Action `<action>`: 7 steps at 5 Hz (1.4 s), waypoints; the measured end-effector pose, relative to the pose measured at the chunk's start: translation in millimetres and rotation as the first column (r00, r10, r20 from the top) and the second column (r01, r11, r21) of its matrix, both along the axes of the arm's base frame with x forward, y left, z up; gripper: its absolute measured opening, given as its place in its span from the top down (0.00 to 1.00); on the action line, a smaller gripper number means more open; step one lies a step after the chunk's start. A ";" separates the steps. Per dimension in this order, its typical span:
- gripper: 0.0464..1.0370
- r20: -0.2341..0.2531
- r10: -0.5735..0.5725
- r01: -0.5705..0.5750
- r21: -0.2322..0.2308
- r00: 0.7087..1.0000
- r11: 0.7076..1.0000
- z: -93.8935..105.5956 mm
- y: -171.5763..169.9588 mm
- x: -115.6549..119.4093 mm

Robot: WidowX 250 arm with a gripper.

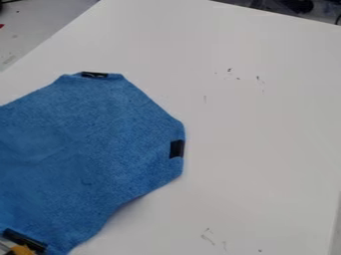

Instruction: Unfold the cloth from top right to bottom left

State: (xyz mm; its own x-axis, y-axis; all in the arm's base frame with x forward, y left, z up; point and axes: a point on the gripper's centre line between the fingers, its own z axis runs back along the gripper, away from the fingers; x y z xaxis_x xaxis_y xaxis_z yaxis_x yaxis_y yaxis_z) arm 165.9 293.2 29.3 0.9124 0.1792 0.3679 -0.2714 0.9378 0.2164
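- The blue cloth [93,134] lies on the white tabletop [266,124], across the left half of the view, and runs on past its left edge.
- At the lower left corner, grey and orange parts are cut off by the view's edge; they are probably the tip of the tool [21,249], though so little shows that this is hard to be sure of.
- From there, most of the visible cloth spreads up and to the right, so the tool is at its lower left part, well apart from its top and right ends.
- Whether the tool is open, closed or gripping the cloth, I cannot tell.
- A slanted black strip [25,239] lies right beside the orange part, at the lower left of the cloth.
- The cloth is mostly flat, with faint creases toward the left; its lower edge curves inward, with a thin shadow beneath.
- A black top patch [94,74] sits on the upper edge of the cloth, and a black side patch [176,149] on its right edge; the outline slants down between them.
- Small dark marks [258,79] dot the tabletop right of the cloth, toward the top and near the bottom.
- Past the far edge of the tabletop, at the upper right, are dark objects [297,5].
- Beyond its upper left edge is a grey surface [40,30].
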 end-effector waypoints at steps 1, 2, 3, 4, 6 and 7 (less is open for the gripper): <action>0.03 -0.002 0.012 -0.012 0.017 1.000 1.000 0.7 11.7 -6.7; 0.03 -0.026 -0.024 0.024 0.002 0.999 1.000 4.5 17.3 -2.9; 0.04 -0.084 -0.087 0.082 -0.064 0.993 0.995 11.2 7.9 8.1; 0.04 -0.155 -0.134 0.113 -0.137 0.979 0.984 22.4 -19.3 18.6; 0.04 -0.161 -0.116 0.089 -0.170 0.980 0.981 44.0 -108.2 35.7; 0.04 -0.157 -0.108 0.079 -0.181 0.982 0.980 38.3 -138.7 33.3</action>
